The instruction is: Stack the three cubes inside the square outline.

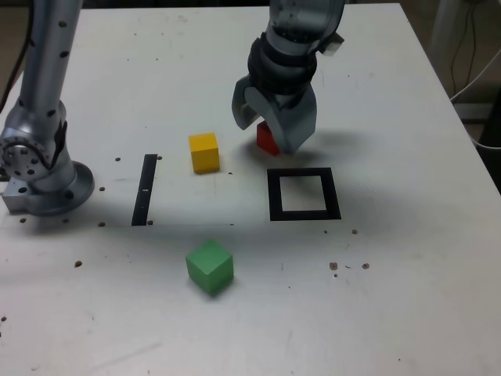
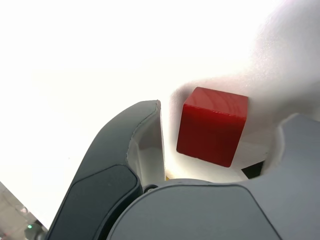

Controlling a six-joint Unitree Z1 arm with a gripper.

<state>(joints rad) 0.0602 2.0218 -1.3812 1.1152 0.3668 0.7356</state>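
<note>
The red cube [image 1: 267, 141] rests on the white table just behind the square outline [image 1: 274, 196], a black frame with a white centre. My gripper [image 1: 270, 131] is lowered over the red cube and stands open, one jaw on each side. In the wrist view the red cube [image 2: 212, 127] sits between the fingers [image 2: 145, 145], with a narrow gap showing beside it. The yellow cube [image 1: 203, 151] lies to the exterior view's left of the red one. The green cube [image 1: 210, 266] sits nearer the front, left of the outline.
A narrow black strip [image 1: 145, 189] lies left of the yellow cube. The arm's grey base [image 1: 39, 176] stands at the exterior view's far left. Small dark specks dot the table [image 1: 407, 298]. Its right edge runs close to cables [image 1: 477, 70].
</note>
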